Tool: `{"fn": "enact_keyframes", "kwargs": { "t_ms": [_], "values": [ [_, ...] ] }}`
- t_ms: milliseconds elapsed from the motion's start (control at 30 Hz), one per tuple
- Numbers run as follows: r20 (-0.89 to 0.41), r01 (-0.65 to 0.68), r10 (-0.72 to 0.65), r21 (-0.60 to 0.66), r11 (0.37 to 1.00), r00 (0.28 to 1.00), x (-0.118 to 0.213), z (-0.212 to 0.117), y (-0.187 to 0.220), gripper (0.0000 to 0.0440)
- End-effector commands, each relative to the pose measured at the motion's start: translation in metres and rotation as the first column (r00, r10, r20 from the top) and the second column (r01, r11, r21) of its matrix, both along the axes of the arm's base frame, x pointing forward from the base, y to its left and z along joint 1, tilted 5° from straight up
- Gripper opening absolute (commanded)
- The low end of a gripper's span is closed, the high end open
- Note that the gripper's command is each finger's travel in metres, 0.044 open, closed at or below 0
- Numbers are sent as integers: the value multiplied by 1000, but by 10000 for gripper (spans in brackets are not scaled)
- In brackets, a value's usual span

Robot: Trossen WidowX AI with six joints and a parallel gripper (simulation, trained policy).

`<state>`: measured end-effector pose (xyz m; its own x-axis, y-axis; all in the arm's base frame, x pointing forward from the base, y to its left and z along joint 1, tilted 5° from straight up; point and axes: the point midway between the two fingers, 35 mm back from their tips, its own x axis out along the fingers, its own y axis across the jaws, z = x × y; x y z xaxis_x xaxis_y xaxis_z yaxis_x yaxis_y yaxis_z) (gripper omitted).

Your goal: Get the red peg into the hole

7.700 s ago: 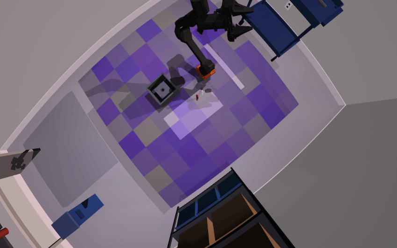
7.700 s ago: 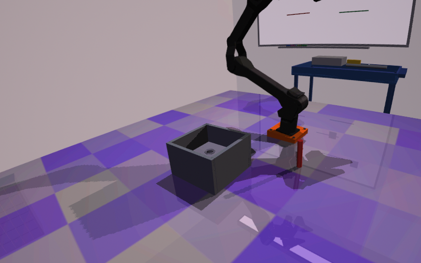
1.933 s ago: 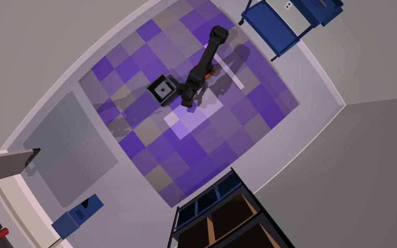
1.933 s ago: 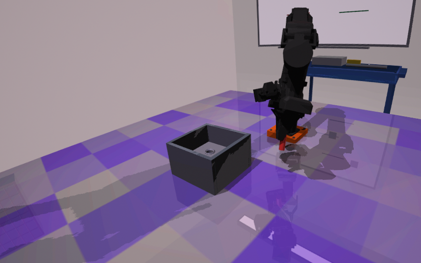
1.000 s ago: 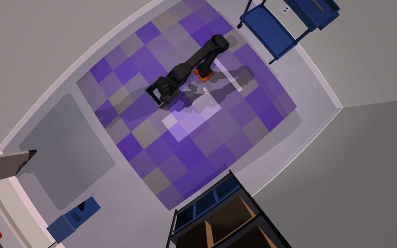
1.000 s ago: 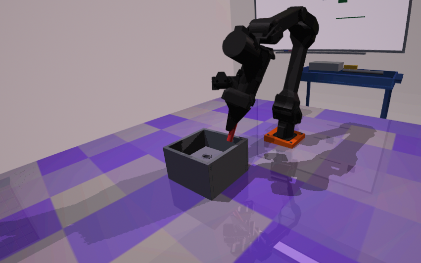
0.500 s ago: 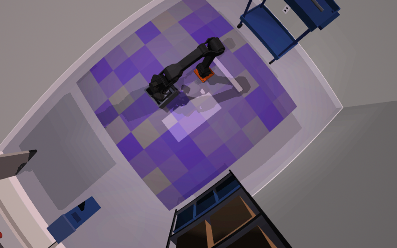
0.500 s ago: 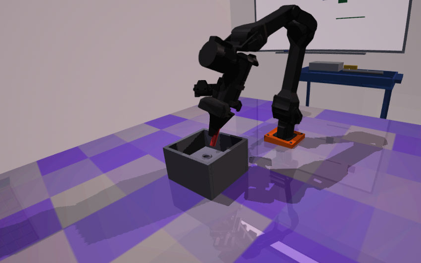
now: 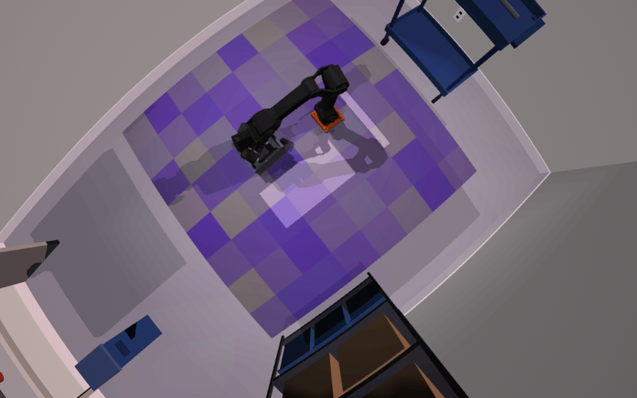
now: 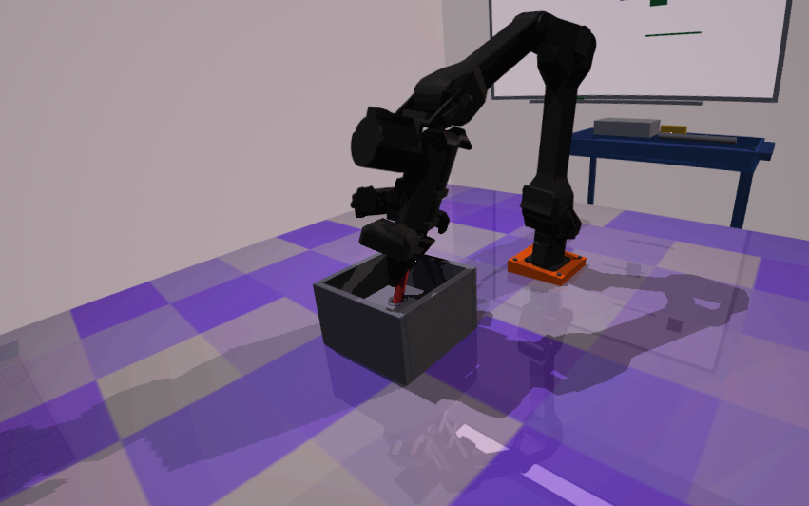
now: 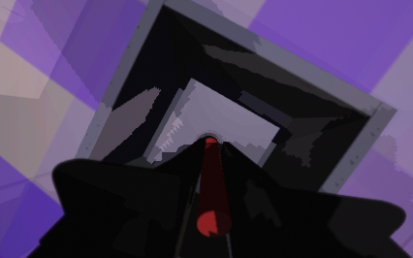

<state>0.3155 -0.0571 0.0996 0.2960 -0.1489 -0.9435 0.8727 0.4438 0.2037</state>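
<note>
The red peg (image 10: 400, 290) (image 11: 213, 194) stands slightly tilted inside the dark grey open box (image 9: 271, 158) (image 10: 363, 326) (image 11: 278, 55). My gripper (image 10: 398, 278) (image 11: 213, 145) is shut on the peg, its fingertips reaching down inside the box walls. The light grey plate (image 11: 230, 107) lies at the bottom of the box. The peg's lower end is at the hole's ring in the exterior view; whether it has entered the hole cannot be told. In the wrist view the fingers and peg cover most of the hole. The arm hides much of the box in the top view.
The arm's orange base (image 9: 327, 128) (image 10: 546, 273) stands behind and to the right of the box in the exterior view. The box's four walls rise around the fingers. A blue cart (image 9: 430, 49) (image 10: 665, 150) and a shelf unit (image 9: 360, 351) stand farther away.
</note>
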Motion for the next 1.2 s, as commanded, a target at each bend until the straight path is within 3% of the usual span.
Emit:
{"fn": "enact_keyframes", "kwargs": {
  "t_ms": [0,67,233,1167],
  "values": [
    [-32,-19,19,0,1000,999,4,-11,-3,117],
    [-53,-31,30,-5,1000,998,5,-14,-5,158],
    [-88,-40,39,-11,999,995,7,-16,-9,166],
    [-129,-83,81,-6,997,988,49,1,-51,142]
  ]
}}
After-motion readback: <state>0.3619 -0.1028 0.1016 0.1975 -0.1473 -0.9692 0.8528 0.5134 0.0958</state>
